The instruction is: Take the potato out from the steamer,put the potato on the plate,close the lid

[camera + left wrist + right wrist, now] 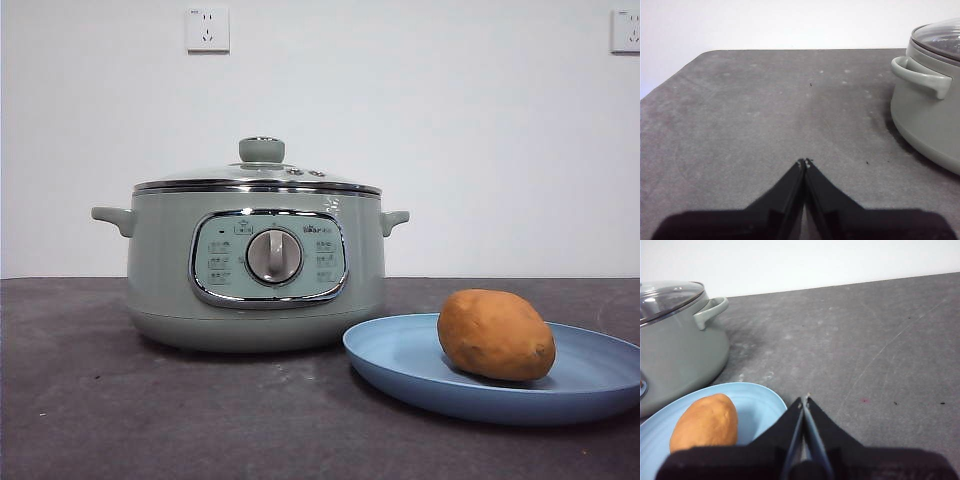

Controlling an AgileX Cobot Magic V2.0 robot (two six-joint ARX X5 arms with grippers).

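Claws (805, 162) (804, 400) closed, idle; potato (496, 335) on plate (400, 357); steamer (160, 280) lidded.

Light was even and fairly bright in all three views, the white wall (480, 150) nearly blown out. Soft shadows pooled under the pale sage-green round steamer (256, 270) and the shallow light-blue plate (400, 365) on the dark grey table (100, 400). Small glints marked the domed glass lid (257, 178) with its steel rim. The wrist views were slightly soft, and both pairs of black jaws showed as near-featureless dark shapes.
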